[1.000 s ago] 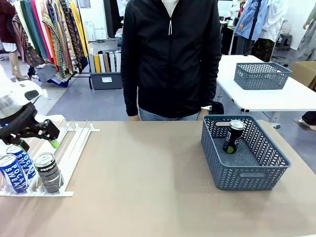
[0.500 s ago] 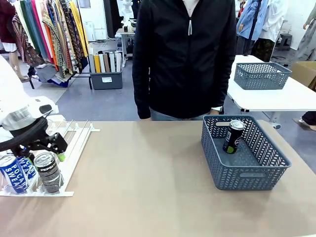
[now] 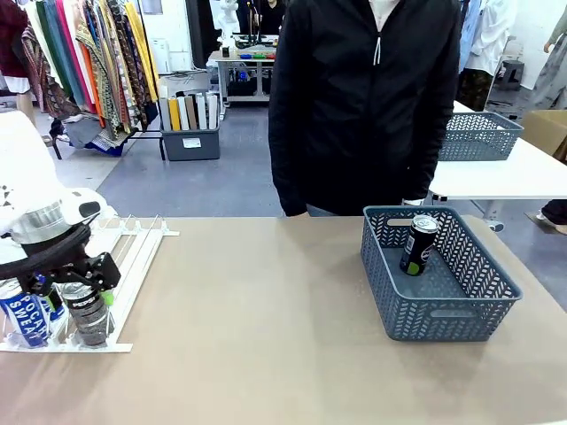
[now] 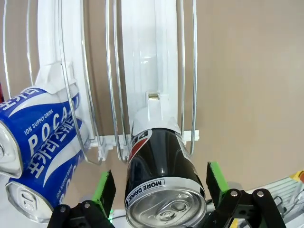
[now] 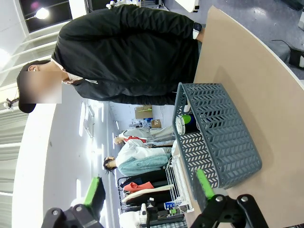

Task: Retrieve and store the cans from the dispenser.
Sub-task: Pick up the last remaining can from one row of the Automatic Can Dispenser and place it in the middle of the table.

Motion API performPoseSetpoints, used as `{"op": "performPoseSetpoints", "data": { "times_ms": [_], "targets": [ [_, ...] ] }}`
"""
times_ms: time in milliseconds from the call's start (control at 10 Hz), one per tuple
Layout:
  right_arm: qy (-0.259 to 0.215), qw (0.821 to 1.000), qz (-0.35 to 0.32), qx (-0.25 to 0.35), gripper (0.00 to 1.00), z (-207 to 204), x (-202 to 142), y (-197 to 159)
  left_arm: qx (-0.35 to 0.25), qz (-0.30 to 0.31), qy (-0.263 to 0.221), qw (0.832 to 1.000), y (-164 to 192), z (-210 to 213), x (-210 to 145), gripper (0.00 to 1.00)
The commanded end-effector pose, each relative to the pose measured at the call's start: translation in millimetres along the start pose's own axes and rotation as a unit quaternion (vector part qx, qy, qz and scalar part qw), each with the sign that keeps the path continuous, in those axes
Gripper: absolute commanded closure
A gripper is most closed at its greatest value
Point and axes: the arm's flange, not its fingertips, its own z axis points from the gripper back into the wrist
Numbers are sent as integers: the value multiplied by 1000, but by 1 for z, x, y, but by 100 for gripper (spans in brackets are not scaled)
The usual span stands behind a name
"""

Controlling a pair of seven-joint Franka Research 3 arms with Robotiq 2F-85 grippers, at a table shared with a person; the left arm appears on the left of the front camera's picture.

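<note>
Right, the tan counter (image 3: 266, 345) takes up the whole near half of your front view, and a person (image 3: 363, 106) in a black zipped jacket stands at its far edge, a little right of the middle. On the robot's right side of the counter sits the grey perforated basket (image 3: 443, 312), and inside it, near the far left corner, one black-and-green can (image 3: 418, 245) stands upright. At the robot's left you have the white dispenser (image 3: 133, 252), its wire-railed lanes sloping down toward the near edge. The left arm (image 3: 31, 208) hangs over its low end, where the rest of the cans are gathered against the end stops. Two blue-and-white Pocari Sweat cans (image 3: 25, 317) sit in the outer lane, one just behind the other. The black Pepsi can (image 3: 87, 312) stands alone in the lane nearest the middle of the counter. Your left end effector (image 3: 75, 290) is released, with its jaws spread wide. In the wrist view a green pad (image 4: 105, 190) stands on each side of the Pepsi can's silver top. Your right end effector (image 5: 148, 187) is released too, with nothing between its fingers, and it looks across at the basket from well off.
</note>
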Motion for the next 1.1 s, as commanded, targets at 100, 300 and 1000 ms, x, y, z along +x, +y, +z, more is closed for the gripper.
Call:
{"op": "performPoseSetpoints", "data": {
  "times_ms": [100,300,1000],
  "targets": [
    [2,1000,-1,1,0,1,-2,4,0,8,-9,1000,0,-9,-19,0],
    [2,1000,-1,1,0,1,-2,4,-7,5,-27,1000,0,-10,-16,0],
    [2,1000,-1,1,0,1,-2,4,8,0,-22,1000,0,-8,-16,100]
  ]
}}
